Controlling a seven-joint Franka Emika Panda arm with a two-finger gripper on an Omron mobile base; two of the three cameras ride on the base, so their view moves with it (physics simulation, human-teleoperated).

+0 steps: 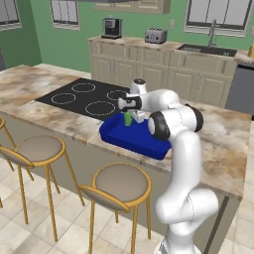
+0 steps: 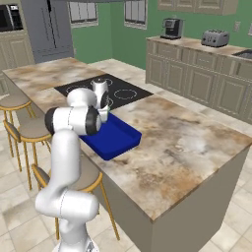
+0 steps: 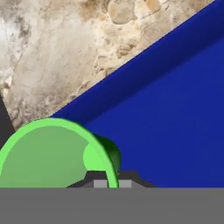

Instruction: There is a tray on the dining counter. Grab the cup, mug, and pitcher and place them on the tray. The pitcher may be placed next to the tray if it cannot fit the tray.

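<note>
From the left base view, the white arm bends over the dining counter point(image 1: 59, 94), its gripper point(image 1: 130, 119) hanging above the far-left part of the blue tray point(image 1: 130, 140). The green cup point(image 1: 128, 118) sits pinched in the gripper just above the tray floor, whether touching it I cannot tell. The black cooktop point(image 1: 84, 96) lies just beyond the tray, and three round stools point(image 1: 119, 182) stand along the counter's near side.

From the right base view, the tray point(image 2: 118, 140) lies beside the cooktop point(image 2: 125, 91); the arm's elbow covers its left end and the cup.

In the hand view, the cup point(image 3: 48, 153) fills the lower left, its rim clamped between the closed fingertips point(image 3: 100, 183), over the tray's blue floor point(image 3: 175, 113) near its wall, marbled stone beyond.
</note>
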